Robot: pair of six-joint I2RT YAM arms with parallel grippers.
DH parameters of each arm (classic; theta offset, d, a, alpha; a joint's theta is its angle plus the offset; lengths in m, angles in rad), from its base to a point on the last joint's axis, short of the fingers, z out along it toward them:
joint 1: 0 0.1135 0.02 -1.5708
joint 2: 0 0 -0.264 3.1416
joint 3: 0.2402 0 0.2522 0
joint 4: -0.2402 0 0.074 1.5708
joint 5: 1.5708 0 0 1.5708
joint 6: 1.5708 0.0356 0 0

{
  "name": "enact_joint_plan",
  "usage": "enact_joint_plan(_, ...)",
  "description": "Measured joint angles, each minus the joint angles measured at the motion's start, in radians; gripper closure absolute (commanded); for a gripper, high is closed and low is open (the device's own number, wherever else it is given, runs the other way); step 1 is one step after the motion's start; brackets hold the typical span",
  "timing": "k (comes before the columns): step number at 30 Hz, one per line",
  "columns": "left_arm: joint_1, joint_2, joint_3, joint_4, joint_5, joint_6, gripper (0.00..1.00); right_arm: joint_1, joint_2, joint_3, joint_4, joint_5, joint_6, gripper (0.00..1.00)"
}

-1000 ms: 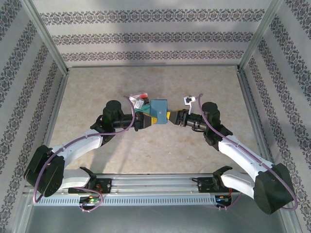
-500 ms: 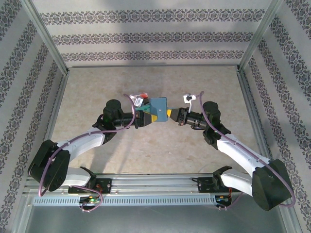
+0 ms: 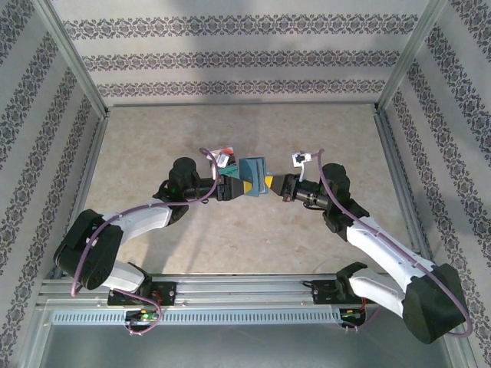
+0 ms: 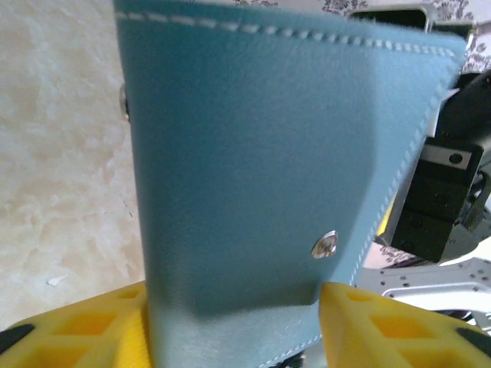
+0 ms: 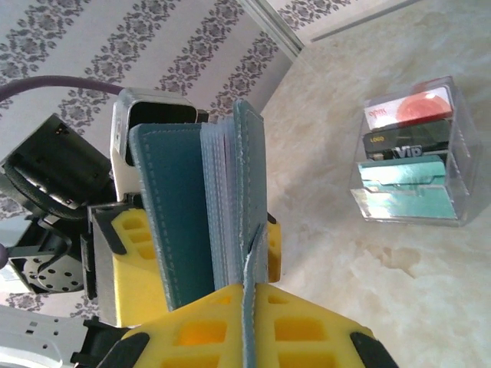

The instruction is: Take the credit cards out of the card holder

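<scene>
Table (image 3: 153,146) I work over, beige marbled top, one item I count on it, clear plastic box (image 5: 459,153), three cards (image 5: 405,140) stacked inside.

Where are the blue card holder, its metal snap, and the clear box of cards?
card holder (image 4: 253,153): left wrist view, outer face.
snap (image 4: 324,245): left wrist view, stud centre.
clear box (image 5: 457,161): right wrist view, right wall.

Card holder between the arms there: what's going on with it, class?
Both arms meet at the blue card holder. The right end effector is shut on a thin flap of it. The left end effector straddles its body, grip unclear. Three cards stand in a clear box on the table nearby.
</scene>
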Motion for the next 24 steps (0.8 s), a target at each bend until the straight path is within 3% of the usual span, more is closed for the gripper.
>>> enact_joint_plan(12,0.000,0.060,0.000,0.085,-0.003,-0.064,0.17,0.058,-0.002,0.068,-0.192,0.115,-0.068,1.00)
enact_joint_plan(16,0.000,0.074,0.000,0.111,-0.003,-0.077,0.02,0.072,-0.002,0.088,-0.237,0.154,-0.088,1.00)
enact_joint_plan(24,-0.001,0.077,0.000,0.122,-0.005,-0.089,0.00,0.097,-0.002,0.113,-0.293,0.221,-0.110,1.00)
